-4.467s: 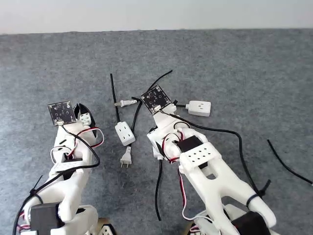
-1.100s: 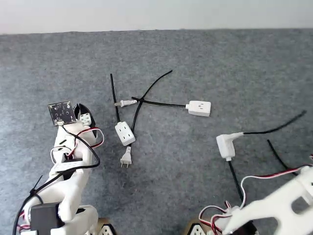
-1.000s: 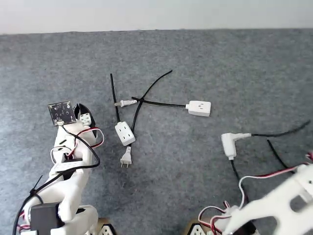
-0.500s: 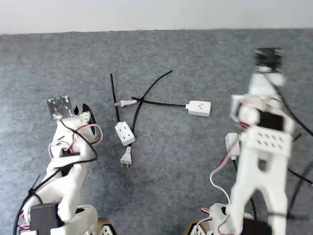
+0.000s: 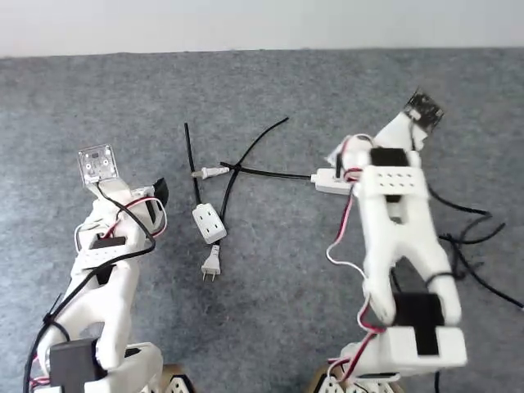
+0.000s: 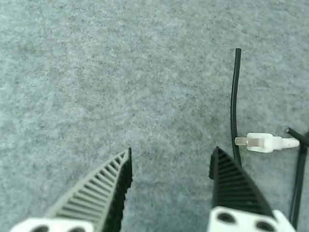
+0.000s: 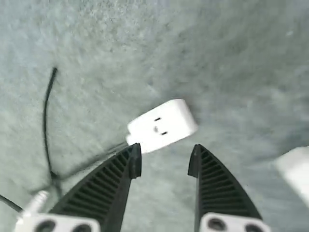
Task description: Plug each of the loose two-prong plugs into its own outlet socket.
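Two white outlet sockets lie on the grey carpet. One socket (image 5: 209,223) is in the middle; the other socket (image 5: 329,182) (image 7: 161,125) lies to the right, partly under my right arm. A loose two-prong plug (image 5: 208,173) (image 6: 263,142) lies above the middle socket, and a second plug (image 5: 211,264) lies below it. My right gripper (image 7: 165,147) is open just above the right socket, which lies ahead of its fingertips. My left gripper (image 6: 172,151) is open over bare carpet, left of the upper plug.
Black cables (image 5: 246,151) cross between the plugs and sockets, and more cable (image 5: 471,237) loops to the right of my right arm. A white piece (image 7: 294,166) shows at the edge of the right wrist view. The carpet ends at a pale wall (image 5: 262,24) at the back.
My right arm has swung from the middle out to the lower right, up and then left, to stand over the right socket, covering the white angled plug. My left arm has shifted slightly.
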Motion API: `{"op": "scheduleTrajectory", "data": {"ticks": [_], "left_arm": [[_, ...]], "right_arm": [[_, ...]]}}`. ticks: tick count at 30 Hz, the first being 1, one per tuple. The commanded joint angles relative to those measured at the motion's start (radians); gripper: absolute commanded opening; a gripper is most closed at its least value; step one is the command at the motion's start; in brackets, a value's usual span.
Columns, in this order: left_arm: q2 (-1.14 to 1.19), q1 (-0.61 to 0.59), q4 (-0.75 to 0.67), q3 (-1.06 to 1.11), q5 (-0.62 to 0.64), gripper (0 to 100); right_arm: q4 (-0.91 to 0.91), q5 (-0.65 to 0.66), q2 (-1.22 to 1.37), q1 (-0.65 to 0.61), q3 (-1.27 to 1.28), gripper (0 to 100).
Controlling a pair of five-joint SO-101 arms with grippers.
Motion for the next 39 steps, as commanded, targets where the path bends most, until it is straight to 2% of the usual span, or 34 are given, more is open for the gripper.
{"op": "scheduleTrajectory", "data": {"ticks": [1, 5, 13, 20, 28, 31, 34, 36, 39], "left_arm": [[-0.029, -0.008, 0.006, -0.044, 0.011, 25], [-0.029, -0.008, 0.008, -0.044, 0.011, 25], [-0.029, -0.008, 0.009, -0.042, 0.011, 25], [-0.029, -0.008, 0.009, -0.042, 0.011, 25], [-0.029, -0.008, 0.009, -0.042, 0.011, 25], [-0.029, -0.008, 0.009, -0.042, 0.011, 25], [-0.029, -0.008, 0.009, -0.042, 0.011, 25], [-0.029, -0.009, 0.009, -0.042, 0.011, 25], [-0.029, -0.009, 0.009, -0.042, 0.011, 25]], "right_arm": [[-0.054, -0.126, 0.070, -0.013, -0.106, 21.7], [-0.019, -0.129, 0.188, -0.019, -0.184, 31.4], [0.077, -0.109, 0.348, -0.036, -0.321, 31.8], [0.346, -0.078, 0.208, -0.097, -0.376, 31.8], [0.549, -0.074, 0.068, -0.116, -0.318, 31.7], [0.533, -0.072, 0.070, -0.191, -0.258, 31.7], [0.390, -0.071, 0.070, -0.268, -0.201, 30.1], [0.282, -0.044, 0.070, -0.303, -0.176, 24.2], [0.116, 0.066, 0.070, -0.335, -0.149, 16.2]]}}
